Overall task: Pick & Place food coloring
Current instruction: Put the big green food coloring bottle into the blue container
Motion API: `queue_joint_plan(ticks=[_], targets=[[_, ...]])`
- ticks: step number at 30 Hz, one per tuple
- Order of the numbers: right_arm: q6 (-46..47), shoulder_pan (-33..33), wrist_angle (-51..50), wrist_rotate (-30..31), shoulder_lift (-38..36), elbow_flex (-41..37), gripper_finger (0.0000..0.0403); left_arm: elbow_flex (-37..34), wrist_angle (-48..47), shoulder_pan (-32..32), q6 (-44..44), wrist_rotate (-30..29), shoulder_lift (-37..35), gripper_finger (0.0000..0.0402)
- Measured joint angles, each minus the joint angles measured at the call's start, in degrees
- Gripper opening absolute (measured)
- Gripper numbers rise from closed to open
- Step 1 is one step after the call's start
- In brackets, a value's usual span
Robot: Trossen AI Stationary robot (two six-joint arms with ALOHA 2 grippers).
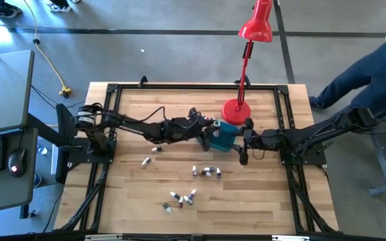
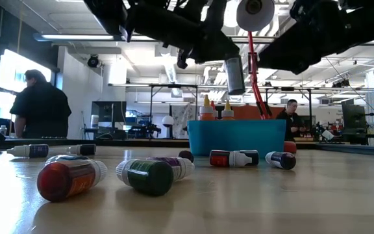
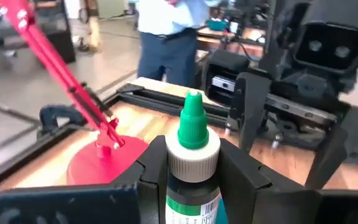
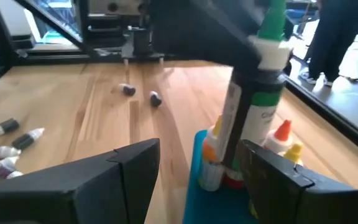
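Nearest the table's front edge — a small cluster of finger-sized food coloring bottles (image 1: 180, 198) lies on the pale wooden table top (image 1: 126, 194); seen level, a red-bodied one (image 2: 69, 178) and a dark green one (image 2: 149, 175) rest on their sides, just beside each other. Farther in, a second row of loose bottles (image 1: 206, 172) lies flat, with two strays (image 1: 151, 155) off toward the left arm's side.

Mid-table: the left gripper (image 3: 191, 180) is clamped on an upright green-capped dropper bottle (image 3: 192, 163), fingers (image 3: 244, 177) pressed against its sides, held above the teal rectangular plastic tub (image 2: 236, 137). Orange- and yellow-capped bottles (image 4: 283, 138) stand upright inside that tub. The right gripper (image 4: 197, 168) sits at the tub's right side, fingers (image 4: 126, 163) spread apart, nothing between them.

Beyond — the round red base of a red desk lamp (image 1: 236, 109), just behind the tub. A person in dark trousers (image 1: 354, 70) stands off the table's far right corner.
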Motion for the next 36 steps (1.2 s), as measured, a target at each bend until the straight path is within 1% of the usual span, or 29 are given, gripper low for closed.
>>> queue_joint_plan(ticks=[2,5,8,13,17,21,24,27,29,30,33,36], targets=[[0.00,0.00,-0.03,0.83,-0.48,0.02,0.0211,0.00,0.05,-0.40,-2.97,-2.14,0.74,0.0088],[0.00,0.00,-0.04,1.08,-1.40,0.00,0.0212,0.00,2.02,-1.50,-4.83,-5.91,2.72,0.0088],[0.00,0.00,-0.08,1.10,-2.39,0.00,0.0211,0.00,6.25,-3.69,-3.25,-10.32,4.93,0.0088],[0.01,0.02,-0.11,0.48,-3.86,0.01,0.0212,0.69,8.05,-7.89,-0.64,-21.69,6.97,0.0088],[0.02,0.09,-0.22,0.41,-4.49,0.00,0.0212,6.20,2.54,-11.35,0.84,-29.49,9.07,0.0088],[0.66,0.11,-0.50,-0.75,-4.53,0.00,0.0212,14.34,-8.73,-13.45,0.10,-36.88,13.27,0.0088],[1.87,0.11,-0.57,-2.16,-4.53,0.01,0.0213,19.26,-15.54,-13.53,-5.53,-39.13,16.51,0.0088],[2.10,0.13,-0.59,-2.63,-4.54,0.00,0.0211,22.23,-17.25,-12.88,-8.78,-41.85,19.60,0.0088],[2.15,0.11,-0.59,-2.62,-4.52,0.01,0.0211,22.38,-18.12,-12.58,-9.11,-45.18,20.04,0.0088],[2.24,0.12,-0.61,-2.62,-4.54,0.00,0.0212,22.33,-17.99,-12.33,-10.02,-45.61,20.03,0.0088],[3.06,0.12,-0.68,-2.62,-4.52,0.00,0.0213,20.83,-18.35,-11.57,-15.55,-45.74,19.69,0.0088],[3.06,0.12,-1.14,-2.60,-4.52,0.01,0.0211,20.09,-19.94,-10.89,-18.47,-45.18,20.02,0.0088]])
